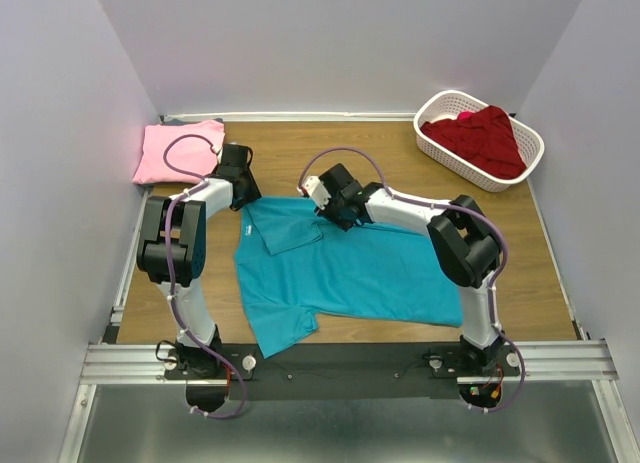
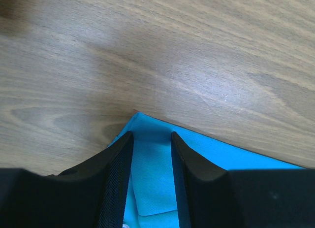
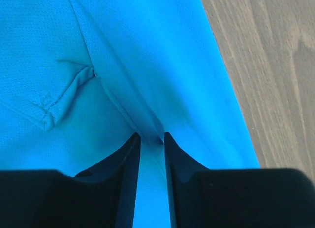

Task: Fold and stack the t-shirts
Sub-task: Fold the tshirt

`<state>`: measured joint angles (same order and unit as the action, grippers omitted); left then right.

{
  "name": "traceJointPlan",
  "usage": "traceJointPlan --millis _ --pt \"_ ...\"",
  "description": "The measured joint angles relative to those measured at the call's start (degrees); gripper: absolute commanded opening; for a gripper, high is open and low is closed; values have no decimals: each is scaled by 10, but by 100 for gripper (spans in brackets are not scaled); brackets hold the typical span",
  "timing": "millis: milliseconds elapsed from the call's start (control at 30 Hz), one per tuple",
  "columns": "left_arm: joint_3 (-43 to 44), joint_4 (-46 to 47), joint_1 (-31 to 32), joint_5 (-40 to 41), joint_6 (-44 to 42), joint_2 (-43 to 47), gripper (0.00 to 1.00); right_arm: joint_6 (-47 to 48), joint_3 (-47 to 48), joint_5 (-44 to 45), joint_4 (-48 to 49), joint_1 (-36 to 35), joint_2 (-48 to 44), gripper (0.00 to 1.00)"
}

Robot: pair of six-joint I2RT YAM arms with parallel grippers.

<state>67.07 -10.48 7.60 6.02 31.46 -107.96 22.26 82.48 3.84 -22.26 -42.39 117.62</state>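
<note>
The wooden worktop (image 1: 380, 153) carries a teal shirt (image 1: 350, 273), spread mostly flat beneath both sets of jaws, with one flap folded in over its far left part. The right jaws are closing on a raised ridge of that teal cloth near the shirt's far edge. The ridge runs straight into the narrow gap between their fingers (image 3: 125, 164). The left jaws sit over the shirt's far left corner, their fingers (image 2: 118, 169) standing either side of the cloth with a gap between; I cannot tell whether they grip it. Well beyond the right jaws and off to their right stands a white basket (image 1: 432, 105) holding a dark red shirt (image 1: 480, 138). Just to the left of the left jaws lies a folded pink shirt (image 1: 175, 151).
</note>
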Motion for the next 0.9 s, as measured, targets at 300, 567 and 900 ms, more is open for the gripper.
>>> traceJointPlan --millis 300,567,900 --pt "0 -1 0 0 0 0 45 7 2 -1 0 0 2 1" --pt "3 -10 0 1 0 0 45 9 -19 -3 1 0 -23 1" --pt "5 -21 0 10 0 0 47 5 -32 -29 1 0 -35 23"
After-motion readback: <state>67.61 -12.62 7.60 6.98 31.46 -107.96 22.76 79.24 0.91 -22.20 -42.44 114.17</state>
